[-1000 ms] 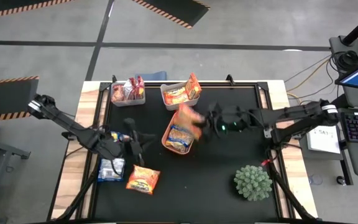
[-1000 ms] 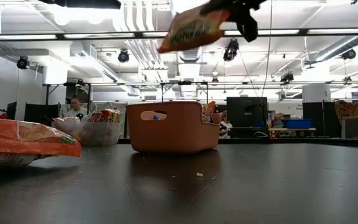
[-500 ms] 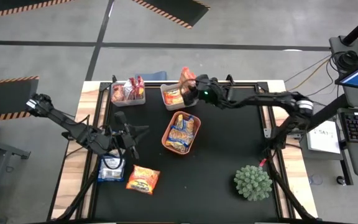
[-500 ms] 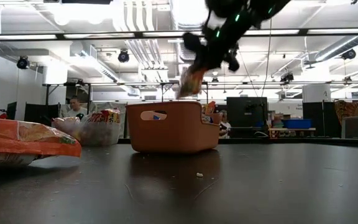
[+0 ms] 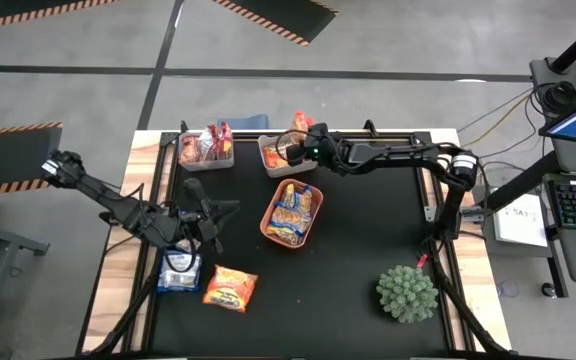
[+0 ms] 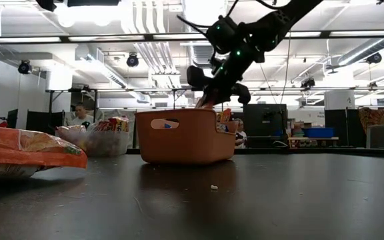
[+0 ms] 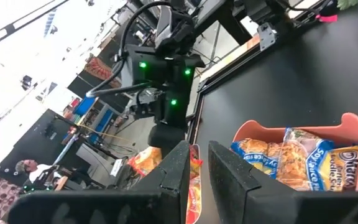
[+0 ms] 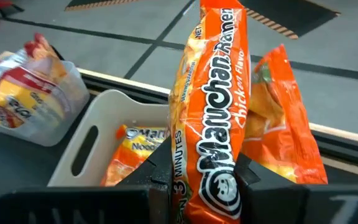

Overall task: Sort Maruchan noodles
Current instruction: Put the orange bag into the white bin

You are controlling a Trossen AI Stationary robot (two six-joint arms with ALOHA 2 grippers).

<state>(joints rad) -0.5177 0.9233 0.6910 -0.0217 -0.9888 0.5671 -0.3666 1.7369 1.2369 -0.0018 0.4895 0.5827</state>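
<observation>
While gripped, noodle packet (image 8: 211,118) overhangs bin (image 8: 107,134).

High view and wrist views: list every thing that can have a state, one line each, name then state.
Right gripper: shut on an orange Maruchan packet, held upright over the white bin.
White bin: holds packets already.
Left gripper: slightly open, hovering near the table's left side.
Orange tray: holds several packets.
Clear bin: holds packets.
Blue packet: lying flat on the table.
Orange packet: lying flat beside it.
</observation>
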